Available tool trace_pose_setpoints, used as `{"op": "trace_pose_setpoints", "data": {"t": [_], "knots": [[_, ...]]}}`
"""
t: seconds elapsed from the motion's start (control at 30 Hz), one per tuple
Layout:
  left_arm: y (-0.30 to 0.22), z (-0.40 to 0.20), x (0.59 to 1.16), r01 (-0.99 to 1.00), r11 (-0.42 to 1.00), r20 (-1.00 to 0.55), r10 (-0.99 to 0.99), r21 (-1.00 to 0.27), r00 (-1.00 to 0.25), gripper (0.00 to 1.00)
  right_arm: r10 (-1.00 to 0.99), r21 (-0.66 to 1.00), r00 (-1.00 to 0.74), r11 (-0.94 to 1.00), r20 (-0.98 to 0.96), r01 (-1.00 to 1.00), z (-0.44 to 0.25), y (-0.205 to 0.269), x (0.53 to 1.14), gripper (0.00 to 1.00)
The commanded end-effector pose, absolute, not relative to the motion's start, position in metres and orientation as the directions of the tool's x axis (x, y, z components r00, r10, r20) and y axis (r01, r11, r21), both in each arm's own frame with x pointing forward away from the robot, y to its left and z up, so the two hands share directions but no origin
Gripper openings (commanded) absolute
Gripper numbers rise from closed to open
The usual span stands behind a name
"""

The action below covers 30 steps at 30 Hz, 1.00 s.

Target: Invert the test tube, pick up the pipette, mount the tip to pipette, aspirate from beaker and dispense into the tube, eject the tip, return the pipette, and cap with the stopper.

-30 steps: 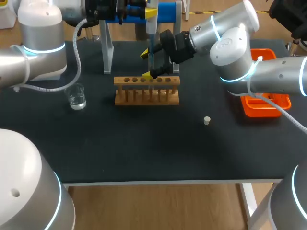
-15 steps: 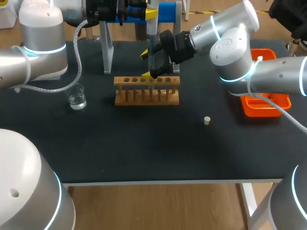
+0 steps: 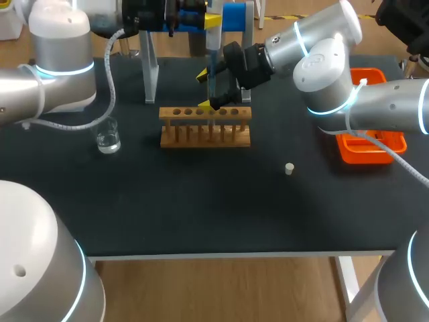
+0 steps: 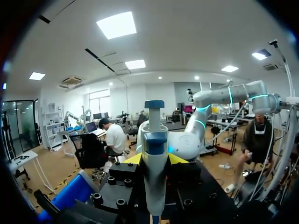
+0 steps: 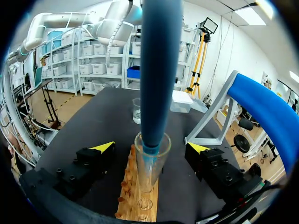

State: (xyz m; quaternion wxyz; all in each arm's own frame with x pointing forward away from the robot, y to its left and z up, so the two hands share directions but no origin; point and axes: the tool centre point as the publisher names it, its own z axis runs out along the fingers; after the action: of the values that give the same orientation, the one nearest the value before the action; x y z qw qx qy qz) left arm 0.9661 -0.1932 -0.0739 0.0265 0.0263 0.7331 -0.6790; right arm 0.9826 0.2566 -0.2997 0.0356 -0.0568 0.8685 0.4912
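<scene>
Dispensing | left end effector (image 4: 155,160) clamped on white-and-blue plastic pipette (image 4: 154,140); hold tip (image 5: 149,154) centred in clear glass test tube (image 5: 145,179), plunge slowly | right end effector (image 5: 152,147) apart, flanking tube near worktop's (image 3: 201,201) rear edge

A robotics lab: a black bench (image 3: 201,201) carries a wooden test-tube rack (image 3: 201,139), a glass beaker (image 3: 107,137), a pipette (image 4: 154,172) and an orange tray (image 3: 348,151), between the left arm (image 3: 60,60) and right arm (image 3: 328,74).

beaker (image 3: 107,138) left of rack (image 3: 205,129), stopper (image 3: 289,168) right-front, tray (image 3: 349,151) far right
</scene>
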Motion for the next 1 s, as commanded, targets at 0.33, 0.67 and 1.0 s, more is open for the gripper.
{"op": "trace_pose_setpoints", "data": {"t": [0.33,0.67,1.0], "knots": [[-0.1914,-0.0763,0.9676,0.071,0.076,-0.071,0.000,-0.995,-0.997,0.00,-0.063,0.849,-0.991,0.511,-0.118,-0.134,-0.2993,0.2559,0.9822,1.00],[-0.1913,-0.0759,0.9679,0.069,0.078,-0.069,0.001,-0.995,-0.998,0.00,-0.063,0.849,-0.991,0.511,-0.118,-0.134,-0.2993,0.2559,0.9822,1.00],[-0.1913,-0.0759,0.9679,0.068,0.078,-0.068,0.000,-0.995,-0.998,0.00,-0.063,0.849,-0.991,0.511,-0.118,-0.134,-0.2993,0.2559,0.9822,1.00]]}}
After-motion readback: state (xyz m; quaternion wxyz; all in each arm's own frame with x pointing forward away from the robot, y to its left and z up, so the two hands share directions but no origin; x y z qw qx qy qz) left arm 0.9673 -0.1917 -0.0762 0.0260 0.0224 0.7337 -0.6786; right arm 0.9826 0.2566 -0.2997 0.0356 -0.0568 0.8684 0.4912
